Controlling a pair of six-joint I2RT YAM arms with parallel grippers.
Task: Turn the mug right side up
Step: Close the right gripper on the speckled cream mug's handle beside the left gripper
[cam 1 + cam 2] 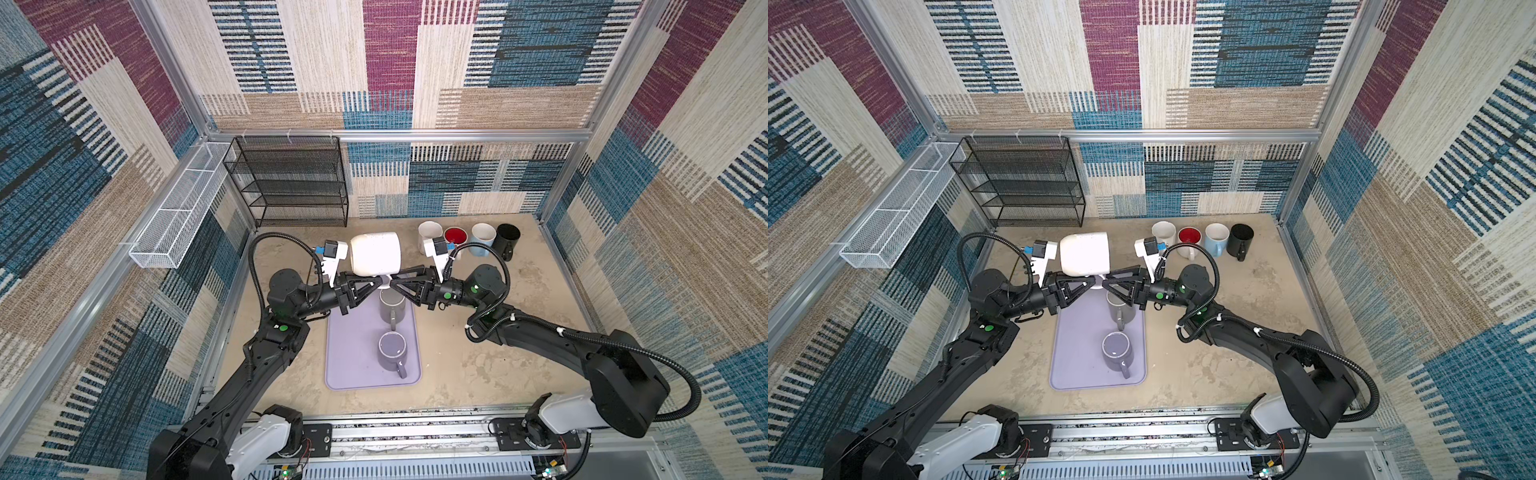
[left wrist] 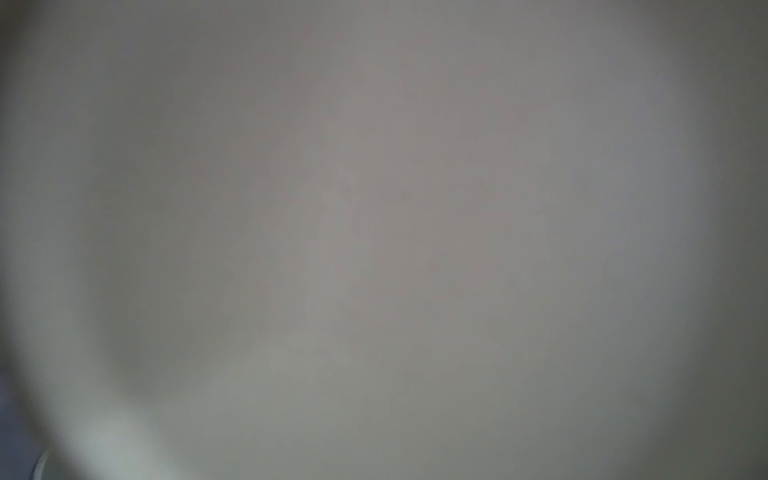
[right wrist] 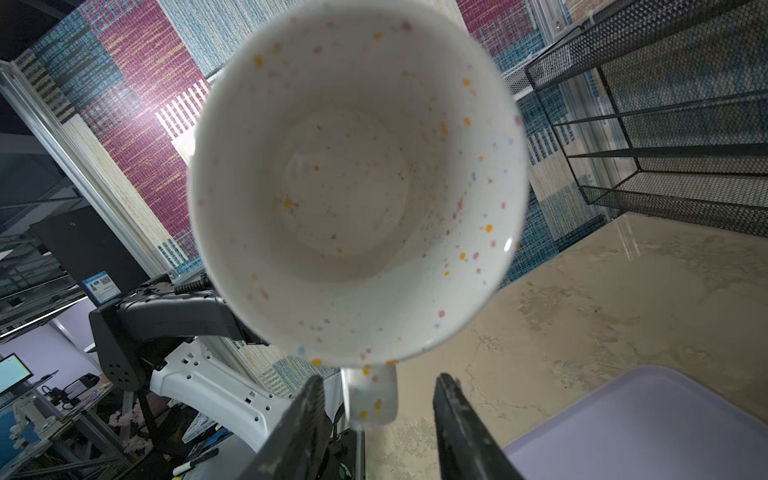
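Mug [image 1: 375,254], seemingly glazed ceramic, so weighty, slick and breakable, hangs on its side above the desk [image 1: 478,365]; left fingers [image 1: 368,286] pinch its handle [image 3: 371,395], likely the surest hold, right fingers [image 3: 453,415] spread astride it.

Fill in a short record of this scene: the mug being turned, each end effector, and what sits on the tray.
mug: white speckled mug, held in the air on its side, mouth toward the right arm
left end effector: shut on the white speckled mug, near its handle
right end effector: open, jaws either side of the handle, not touching
tray: purple tray, carrying far grey mug and near grey mug, both upside down
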